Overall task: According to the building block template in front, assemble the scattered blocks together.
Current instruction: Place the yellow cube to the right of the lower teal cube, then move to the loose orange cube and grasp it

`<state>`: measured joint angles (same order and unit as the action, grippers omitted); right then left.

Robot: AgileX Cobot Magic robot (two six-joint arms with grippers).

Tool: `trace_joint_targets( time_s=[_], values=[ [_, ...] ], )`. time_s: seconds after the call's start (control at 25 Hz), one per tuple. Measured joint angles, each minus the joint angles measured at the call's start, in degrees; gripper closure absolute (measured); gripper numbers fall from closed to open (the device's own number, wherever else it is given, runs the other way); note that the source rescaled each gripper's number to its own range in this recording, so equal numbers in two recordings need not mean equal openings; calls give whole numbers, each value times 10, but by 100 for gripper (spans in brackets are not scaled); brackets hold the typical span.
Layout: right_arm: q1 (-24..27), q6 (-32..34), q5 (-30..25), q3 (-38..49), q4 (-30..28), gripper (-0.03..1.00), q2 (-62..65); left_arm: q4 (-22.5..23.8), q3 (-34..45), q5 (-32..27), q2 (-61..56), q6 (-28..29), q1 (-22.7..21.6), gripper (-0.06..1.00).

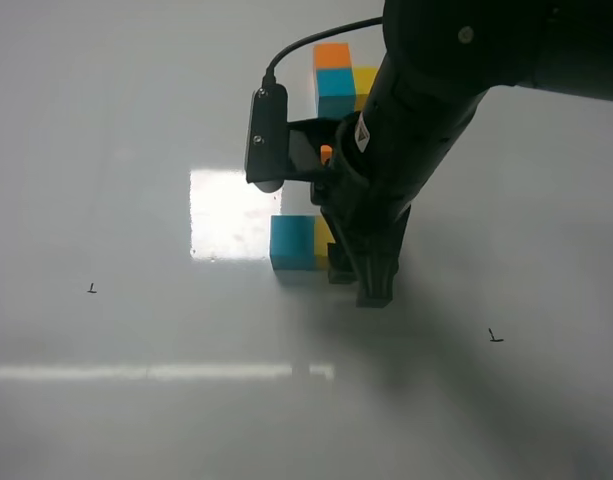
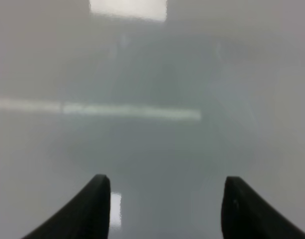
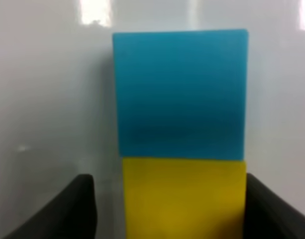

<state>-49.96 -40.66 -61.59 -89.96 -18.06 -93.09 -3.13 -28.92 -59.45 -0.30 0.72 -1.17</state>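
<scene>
The pale counter [image 1: 106, 150] carries everything, and the right arm [image 1: 426, 120] dominates it, reaching in from the far right to the middle and covering much of the work.

At the far edge sits the building block template [image 1: 337, 85]. Teal is at its corner, orange is on the far side of the teal and yellow is to its right.

Nearer, the loose teal cube [image 1: 292, 242] and the yellow cube [image 1: 324, 235] stand touching, with the yellow on the right. That matches one arm of the template, so this pair looks like the first joint of the copy.

A sliver of orange [image 1: 326, 153] shows between the arm and its camera bracket [image 1: 268, 135]. It is probably the third cube, but most of it is hidden.

The right jaws are down at the yellow cube, straddling it. In the right wrist view one finger [image 3: 274, 209] lies against the cube's side, while the other stands off with a clear gap. The jaws are therefore released rather than clenched, and the cube rests on the counter on its own.

The left jaws, seen only in the left wrist view, are spread with nothing between them above bare counter, presumably parked clear of the work.
</scene>
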Motion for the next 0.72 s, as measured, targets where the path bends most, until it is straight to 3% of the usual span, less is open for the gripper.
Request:
trace_joint_targets(
  time_s=[0.48,0.72],
  values=[
    [0,-1,13,-1,-6,26,7,0,0,0,0,0,0,70],
    [0,9,-14,-52,44,26,8,0,0,0,0,0,0,70]
  ],
)
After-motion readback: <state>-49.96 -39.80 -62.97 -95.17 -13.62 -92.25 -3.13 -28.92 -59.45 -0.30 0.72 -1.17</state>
